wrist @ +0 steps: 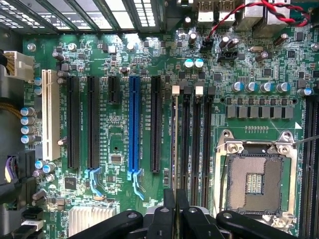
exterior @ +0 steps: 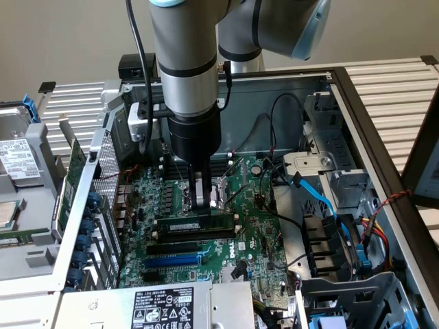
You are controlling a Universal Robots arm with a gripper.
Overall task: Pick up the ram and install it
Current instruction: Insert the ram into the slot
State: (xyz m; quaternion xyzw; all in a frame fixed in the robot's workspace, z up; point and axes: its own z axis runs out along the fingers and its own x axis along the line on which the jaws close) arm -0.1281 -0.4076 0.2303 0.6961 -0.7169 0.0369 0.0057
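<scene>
Gripping with the tool [exterior: 199, 208], fingers drawn together across the thin top edge of the ram [exterior: 195, 225], near mid-length. Standing on edge in line with a memory slot, the one beside the black expansion slot and the blue expansion slot [wrist: 133, 124], farthest of its bank from the empty CPU socket [wrist: 256, 181]; hard to say whether fully seated or only resting in the slot mouth. Likely light and stiff along its length, yet fragile: thin board, bare chips, contacts along the lower edge, so best taken by the two flat faces near the top edge, centred, held square to the slot to avoid bending or skewing. Scant area to pinch. Underneath, a crowded green motherboard [exterior: 254, 226] lying flat in an open computer case [exterior: 274, 83]. Tight room for the arm: blue cables [exterior: 322, 200] and drive bays toward the exterior view's right, an upright green card [exterior: 74, 171] toward its left, a labelled power supply [exterior: 161, 305] in front. Outside the case, a slatted tabletop [exterior: 398, 82].
</scene>
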